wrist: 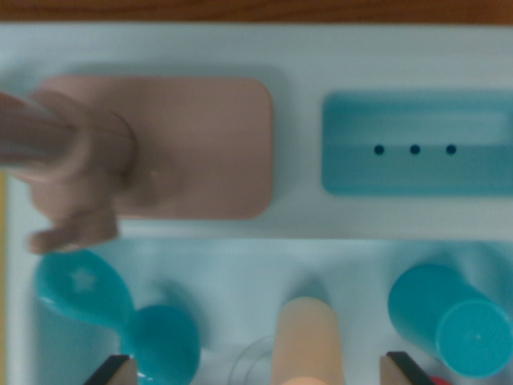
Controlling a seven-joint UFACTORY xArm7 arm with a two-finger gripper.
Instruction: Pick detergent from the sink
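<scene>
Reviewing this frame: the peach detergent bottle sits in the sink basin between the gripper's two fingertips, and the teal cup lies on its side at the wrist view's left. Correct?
Not quite. The teal cup lies on its side at the wrist view's right, not left. The rest holds: the peach detergent bottle sits in the sink basin between the gripper fingertips.

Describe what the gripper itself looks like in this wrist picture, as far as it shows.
Only the tips of the gripper show, at the bottom edge. Each of the two fingers is a wedge with a pale tan inner face and a black outer edge. No cables or markings are visible; the rest of the arm is out of frame.
</scene>
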